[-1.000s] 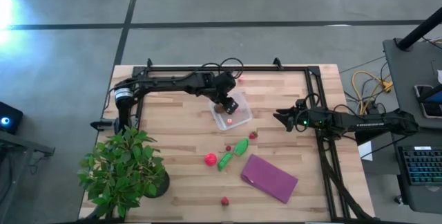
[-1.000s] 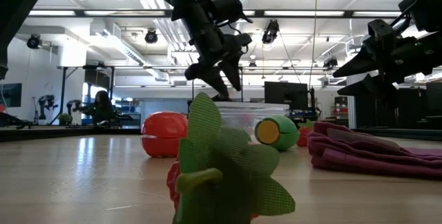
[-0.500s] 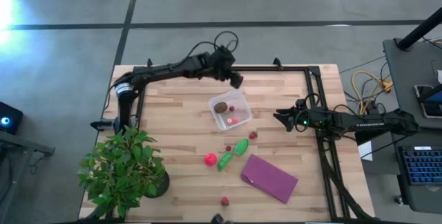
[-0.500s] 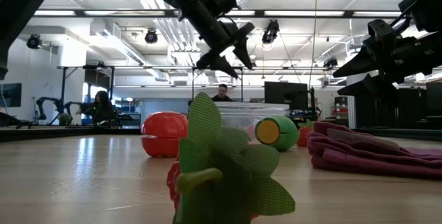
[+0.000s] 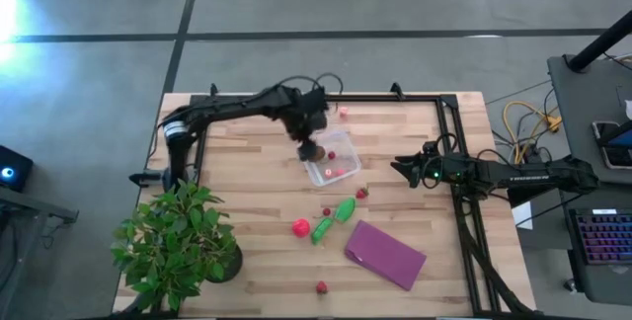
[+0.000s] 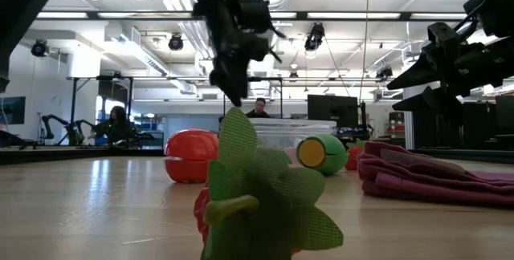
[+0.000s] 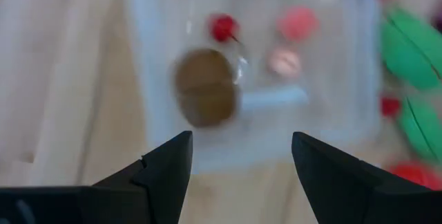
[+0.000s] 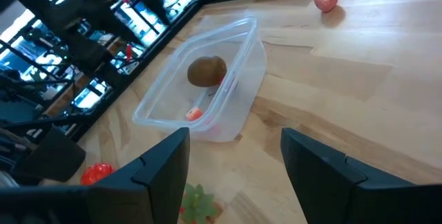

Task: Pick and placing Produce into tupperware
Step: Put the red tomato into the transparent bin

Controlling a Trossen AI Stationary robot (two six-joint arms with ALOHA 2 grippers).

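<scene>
Pale wooden planks are forming the table [image 5: 237, 177], and everything else is sitting on it. At its near-left corner a leafy potted plant [image 5: 176, 241] is standing, and a flat purple rectangle [image 5: 384, 254] is lying toward the near-right, neither belonging to the job.

The left gripper [image 5: 309, 140] is hanging above the far-left corner of the tupperware [image 5: 330, 158]. Its wrist view is looking straight down into the box between two fingers spread wide apart, with nothing between them. The right gripper [image 5: 399, 170] is waiting just right of the box, off the table surface; its fingers are likewise standing well apart and empty in its own wrist view.

The clear tupperware is sitting at mid-table, toward the far side. Inside it the brown ball [image 7: 204, 97] is resting, together with a tiny red piece [image 7: 223, 27] and two small pink pieces [image 7: 298, 23].

Judging by this, the task is partly done. Outside the box, two green pods [image 5: 335, 218] are lying touching each other near the purple rectangle, with the larger red ball [image 5: 300, 227] just beside them. Small red pieces are scattered too: one [image 5: 362, 194] between the box and the pods, one [image 5: 326, 211] just beside the pods, one [image 5: 322, 286] near the front edge, and a pink one [image 5: 344, 115] near the far edge. All of these are awaiting pickup, so roughly half or more of the produce looks left.
</scene>
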